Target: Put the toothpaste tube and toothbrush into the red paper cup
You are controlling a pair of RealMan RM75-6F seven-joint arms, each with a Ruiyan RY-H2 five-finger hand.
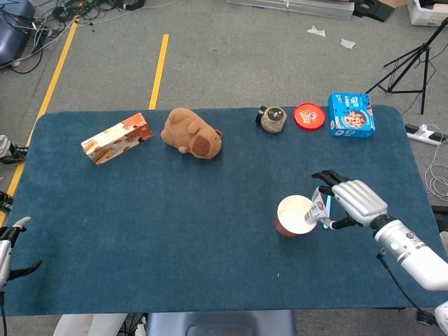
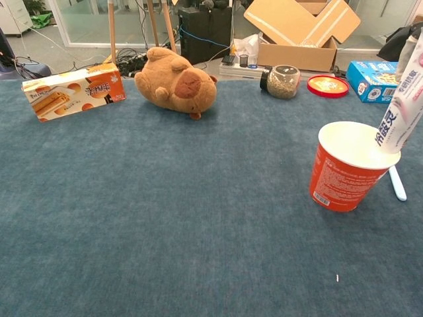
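Holding the toothpaste tube (image 2: 400,99) in my right hand (image 1: 357,203), I have its lower end inside the red paper cup (image 2: 349,169), leaning on the rim at the cup's three o'clock side. If I let go with it this tilted, I judge the tube's weight could tip the light cup over toward the toothbrush (image 2: 396,183), which lies on the counter (image 1: 210,238) just beside it at three o'clock. At eight o'clock, my left hand (image 1: 8,246) idles, holding nothing.
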